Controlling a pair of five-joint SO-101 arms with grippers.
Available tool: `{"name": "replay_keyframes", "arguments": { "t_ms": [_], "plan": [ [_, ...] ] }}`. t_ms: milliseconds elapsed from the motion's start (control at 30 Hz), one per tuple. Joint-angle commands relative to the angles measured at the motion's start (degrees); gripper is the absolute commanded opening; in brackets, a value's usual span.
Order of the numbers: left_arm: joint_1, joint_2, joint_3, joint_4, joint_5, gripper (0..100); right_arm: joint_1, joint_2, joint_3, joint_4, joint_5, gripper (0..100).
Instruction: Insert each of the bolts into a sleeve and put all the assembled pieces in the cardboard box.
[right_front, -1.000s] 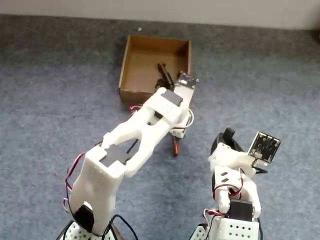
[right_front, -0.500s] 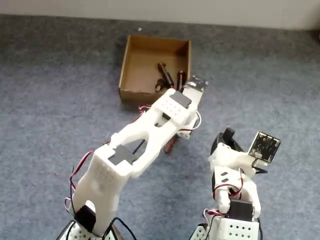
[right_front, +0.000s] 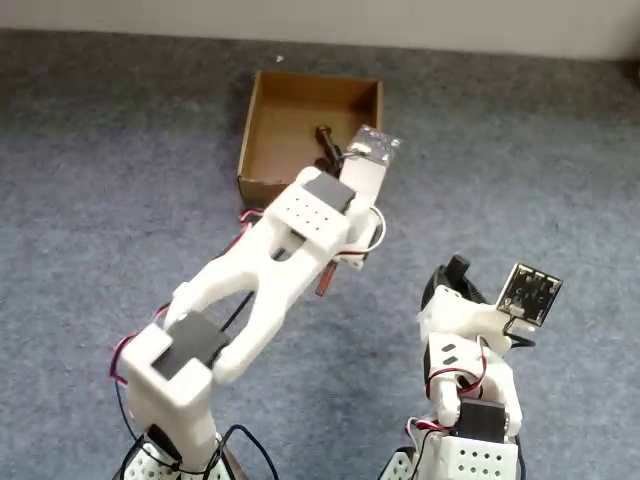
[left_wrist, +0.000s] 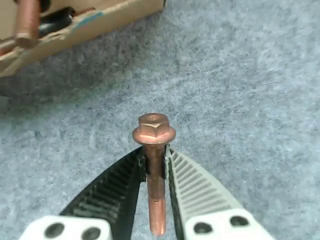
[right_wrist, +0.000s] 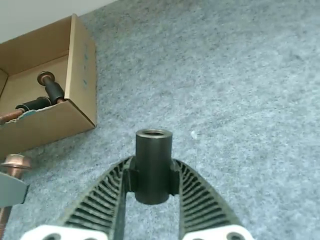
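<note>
Our left gripper (left_wrist: 155, 151) clamps a bolt (left_wrist: 153, 129) near the box (left_wrist: 107, 22) edge; right gripper (right_wrist: 152, 172) grips a sleeve (right_wrist: 153, 150) over open carpet (right_wrist: 250, 100).

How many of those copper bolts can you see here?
4. One bolt is gripped in the left fingers; three bolts lie in the cardboard box, each in a black sleeve. Others may be hidden behind the box wall.

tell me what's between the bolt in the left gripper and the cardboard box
Only bare grey carpet. The left wrist view shows nothing lying between the bolt in the left gripper and the cardboard box.
</note>
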Motion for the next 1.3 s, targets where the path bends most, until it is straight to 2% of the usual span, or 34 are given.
{"name": "replay_keyframes", "arguments": {
  "t_ms": [0, 267, 433, 633, 900, 1033, 1267],
  "plan": [
    [0.13, -13.58, 9.71, -7.12, 0.00, 0, 0.04, -0.75, 1.80, -1.45, 0.18, 0.4],
    [0.04, -36.79, 31.87, -21.01, -0.18, 0, -0.13, -0.75, 1.98, -1.45, 0.18, 0.4],
    [-0.04, -50.59, 42.77, -27.69, -5.36, 0, -3.30, -0.75, 1.89, -1.45, 0.18, 0.4],
    [-6.55, -63.87, 52.79, -34.64, -5.27, 0, -7.25, -0.75, 1.54, -1.45, 0.18, 0.4],
    [-8.75, -77.67, 60.53, -36.40, -5.27, 0, -19.47, -0.75, 0.22, -3.56, 0.88, 0.4],
    [-8.75, -87.34, 63.34, -36.40, -5.27, 0, -24.04, -0.75, 0.31, -8.40, 7.38, 0.5],
    [-8.57, -105.54, 68.09, -36.40, -5.19, 0, -34.51, -0.75, 0.48, -13.49, 14.07, 0.5]
  ]
}}
